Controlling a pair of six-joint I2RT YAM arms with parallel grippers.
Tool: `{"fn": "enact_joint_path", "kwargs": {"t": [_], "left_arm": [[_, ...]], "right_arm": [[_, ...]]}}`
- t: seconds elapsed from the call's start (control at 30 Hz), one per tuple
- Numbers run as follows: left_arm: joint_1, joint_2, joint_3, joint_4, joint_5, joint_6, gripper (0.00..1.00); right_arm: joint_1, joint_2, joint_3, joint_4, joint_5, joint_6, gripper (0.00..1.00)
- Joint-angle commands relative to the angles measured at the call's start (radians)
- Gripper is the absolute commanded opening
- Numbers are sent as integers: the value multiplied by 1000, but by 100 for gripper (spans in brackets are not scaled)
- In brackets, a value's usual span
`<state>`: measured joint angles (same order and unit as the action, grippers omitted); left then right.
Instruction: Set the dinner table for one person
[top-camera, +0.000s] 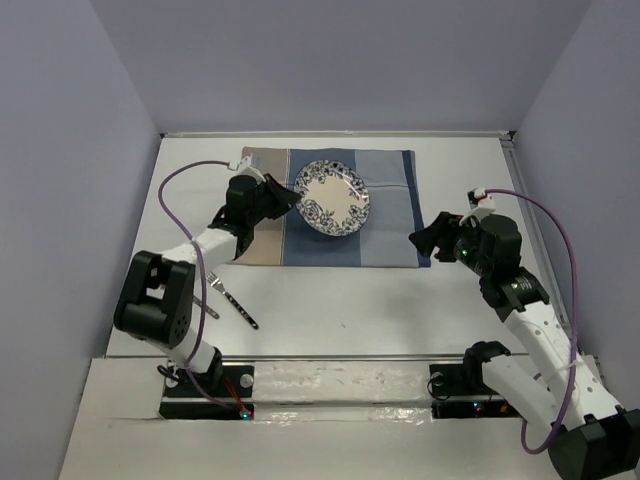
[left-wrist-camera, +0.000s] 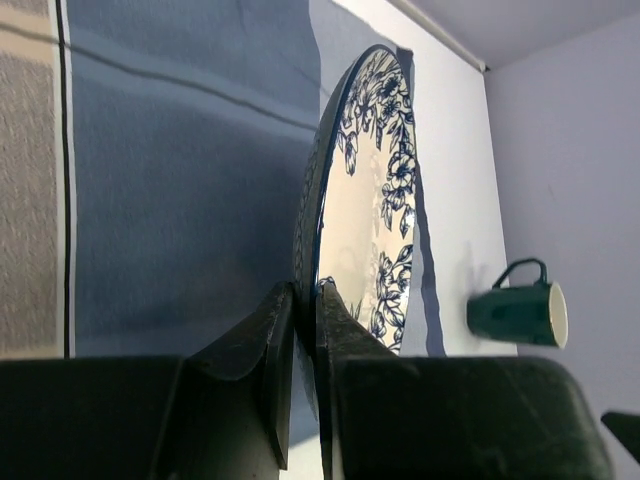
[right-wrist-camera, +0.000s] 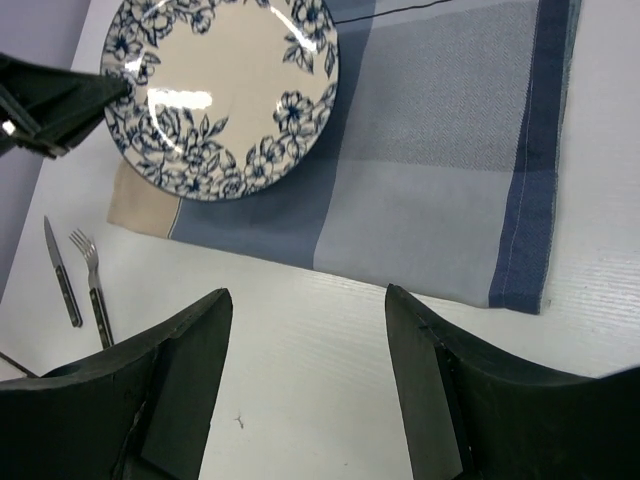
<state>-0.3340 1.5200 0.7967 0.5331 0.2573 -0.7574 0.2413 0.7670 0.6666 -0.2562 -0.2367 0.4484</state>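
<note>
A white plate with blue flowers (top-camera: 332, 197) is tilted above the blue-and-tan striped placemat (top-camera: 385, 215), which lies on the white dinner table (top-camera: 330, 310). My left gripper (top-camera: 292, 202) is shut on the plate's left rim; in the left wrist view the fingers (left-wrist-camera: 276, 340) pinch the rim of the plate (left-wrist-camera: 365, 200). My right gripper (top-camera: 424, 238) is open and empty over the table by the placemat's near right corner. The plate (right-wrist-camera: 222, 95) and placemat (right-wrist-camera: 440, 180) also show in the right wrist view. A fork (top-camera: 222, 291) and a knife (top-camera: 241, 311) lie at the near left.
A dark green mug (left-wrist-camera: 520, 312) stands upright on the table beyond the placemat, seen only in the left wrist view. The fork (right-wrist-camera: 93, 280) and knife (right-wrist-camera: 62, 272) lie side by side. Grey walls close in the table on three sides.
</note>
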Motion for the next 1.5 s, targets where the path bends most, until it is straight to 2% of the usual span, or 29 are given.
{"fn": "enact_joint_path", "kwargs": {"t": [0.0,0.3,0.77,0.8,0.83,0.9,0.93,1.0,1.03,1.07,1.1,1.23,1.37,1.47], "left_arm": [[19,45,150,208,54,-60,0],[73,146,180,237,43,-46,0],[118,238,112,271,-16,-8,2],[118,241,104,271,-21,-10,10],[118,243,98,271,-27,-8,26],[118,241,70,271,-38,-8,44],[118,241,59,272,-38,-7,61],[118,239,29,272,-49,-5,73],[118,235,19,272,-53,-5,83],[118,232,0,272,-62,-5,87],[118,215,-11,272,-69,-3,99],[112,129,-73,263,-114,6,99],[66,-14,-132,206,-254,23,99],[-5,-168,-181,150,-474,64,99]], "right_arm": [[-7,0,30,20,-13,-14,68],[-7,17,19,31,-24,-19,68],[-7,17,1,31,14,-8,69],[-7,17,4,26,26,-8,69],[-7,23,10,14,58,-10,70],[-7,28,33,-5,138,-17,70],[-7,28,42,-24,175,-33,70],[-7,34,82,-46,258,-39,70],[-7,38,91,-51,325,-40,69],[-7,54,100,-49,361,-43,68],[-7,69,119,-52,432,-46,68],[-7,169,151,-57,578,-43,66],[-7,267,175,-54,720,-51,62],[-7,308,201,-49,821,-60,59]]}}
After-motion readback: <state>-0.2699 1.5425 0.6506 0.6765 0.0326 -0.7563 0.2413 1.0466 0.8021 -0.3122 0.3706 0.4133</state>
